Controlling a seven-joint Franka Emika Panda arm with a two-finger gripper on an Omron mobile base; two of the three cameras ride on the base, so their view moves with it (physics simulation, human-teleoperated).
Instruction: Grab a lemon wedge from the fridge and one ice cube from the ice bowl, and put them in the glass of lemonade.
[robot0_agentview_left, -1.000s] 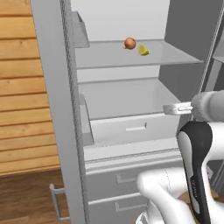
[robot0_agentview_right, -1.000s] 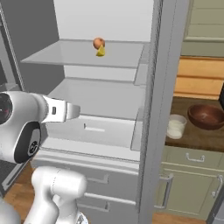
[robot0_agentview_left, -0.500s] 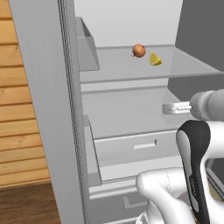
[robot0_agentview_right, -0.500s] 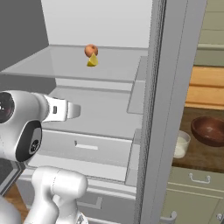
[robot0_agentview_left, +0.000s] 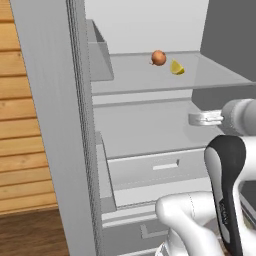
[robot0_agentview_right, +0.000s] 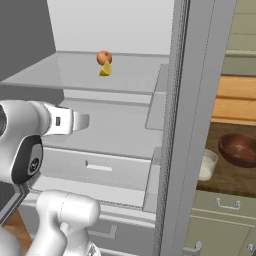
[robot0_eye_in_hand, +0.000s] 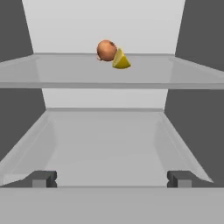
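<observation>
Since a second ago the whole view has closed in on the open fridge (robot0_agentview_left: 50, 125): the base has driven nearer, so the shelves loom larger, while the things on them lie as they did. The pincer (robot0_eye_in_hand: 111, 179) is held level in front of the lower compartment, its fingers spread wide apart with nothing between them. The lemon wedge (robot0_eye_in_hand: 120, 60) sits on the glass shelf (robot0_agentview_left: 150, 80) above, towards the back, touching or just beside a round orange-brown fruit (robot0_eye_in_hand: 106, 50) on its left in the hand view. I'd say the step in hand is the approach to the wedge; nothing is grasped yet. The next move, to my eye, calls for raising the hand to shelf height and reaching deep in, then closing on the wedge without nudging the fruit. The wedge is tiny, bright yellow and pointed at the top, so it looks easy to knock aside. Out on the desk (robot0_agentview_right: 227, 175) to the right stand a dark brown bowl (robot0_agentview_right: 241, 149) and a small clear glass (robot0_agentview_right: 206, 165).
</observation>
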